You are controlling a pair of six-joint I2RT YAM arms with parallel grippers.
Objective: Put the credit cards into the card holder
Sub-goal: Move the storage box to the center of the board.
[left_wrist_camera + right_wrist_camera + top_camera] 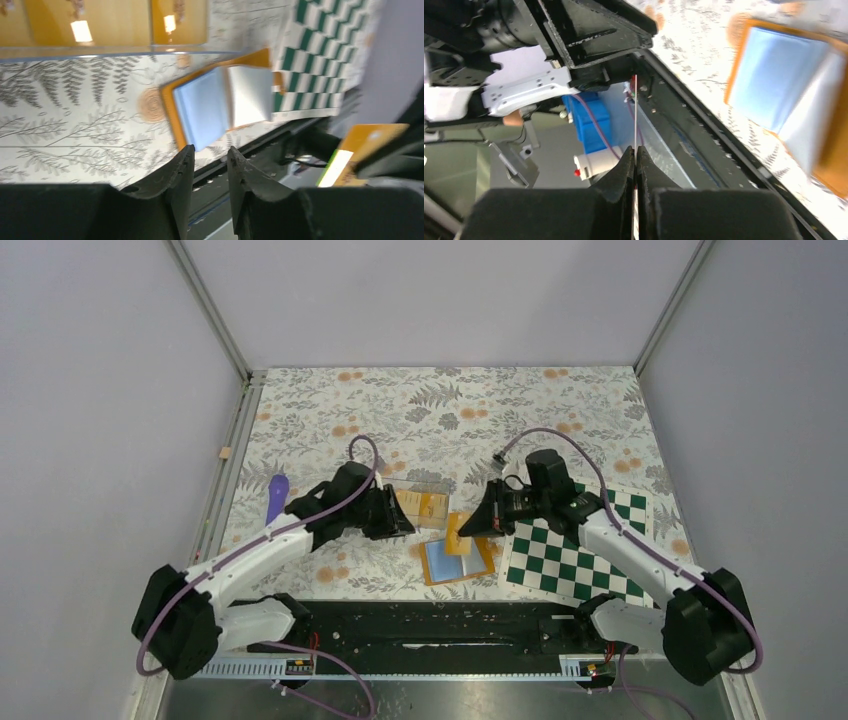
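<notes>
The card holder lies open on the flowered table, orange rim with light-blue pockets up; it also shows in the left wrist view and the right wrist view. My right gripper is shut on one orange credit card, held on edge just above the wallet's far side. That card is a thin line between the jaws in the right wrist view. More credit cards lie in a clear plastic box. My left gripper is open and empty beside that box, jaws a little apart.
A green-and-white chequered board lies right of the wallet, under my right arm. A purple object lies at the left of the table. The black base rail runs along the near edge.
</notes>
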